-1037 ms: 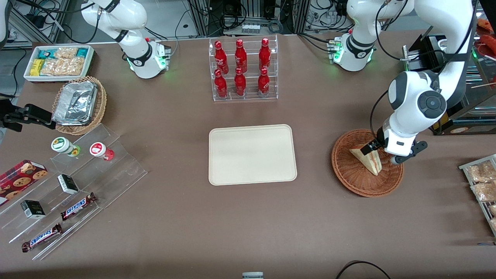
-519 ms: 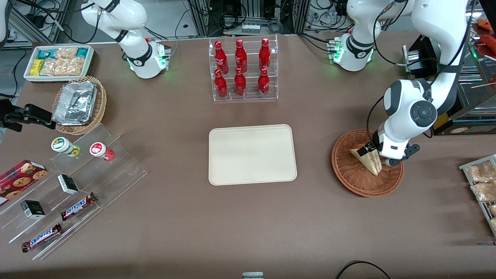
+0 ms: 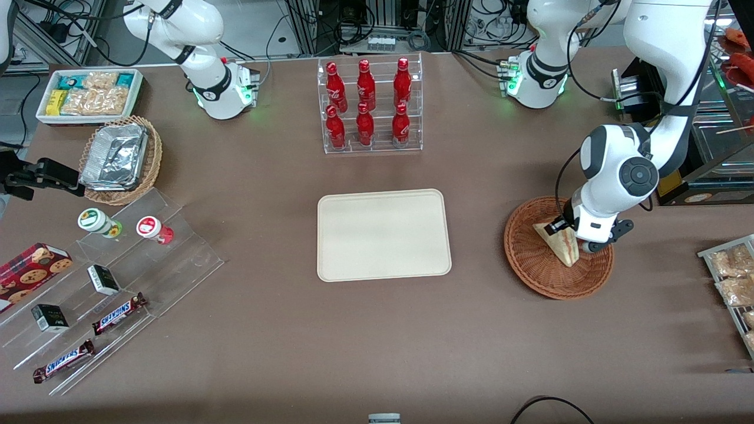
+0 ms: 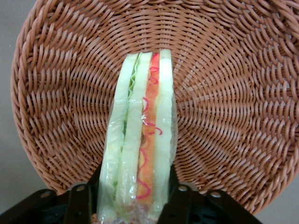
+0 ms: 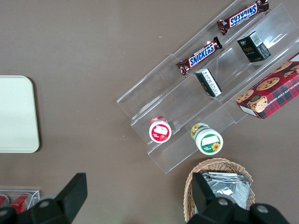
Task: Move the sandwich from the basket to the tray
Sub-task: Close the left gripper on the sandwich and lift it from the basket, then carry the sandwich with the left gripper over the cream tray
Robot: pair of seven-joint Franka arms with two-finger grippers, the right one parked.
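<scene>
1. Front view shows the left arm's gripper (image 3: 568, 235) low over the round reddish-brown woven wicker basket (image 3: 539, 268), which stands toward the working arm's end of the brown table (image 3: 353, 341).
2. The small triangular sandwich in clear wrap (image 3: 559, 242) is in this basket, standing on its edge, with the pale bread side facing the tray.
3. Left wrist view shows the two black fingers (image 4: 80, 205) pressed on both bread sides of the sandwich (image 4: 140, 154), so the gripper is clamped on it at its wide end.
4. The cut edge with green and red filling layers faces the wrist camera, and the narrow tip points to the middle of the basket (image 4: 224, 93).
5. The flat cream-beige rectangular plastic tray (image 3: 384, 234) lies in the middle of the table, well apart from the basket, with nothing on it.
6. The clear rack of red bottles (image 3: 370, 106) stands farther from the front camera than the tray.
</scene>
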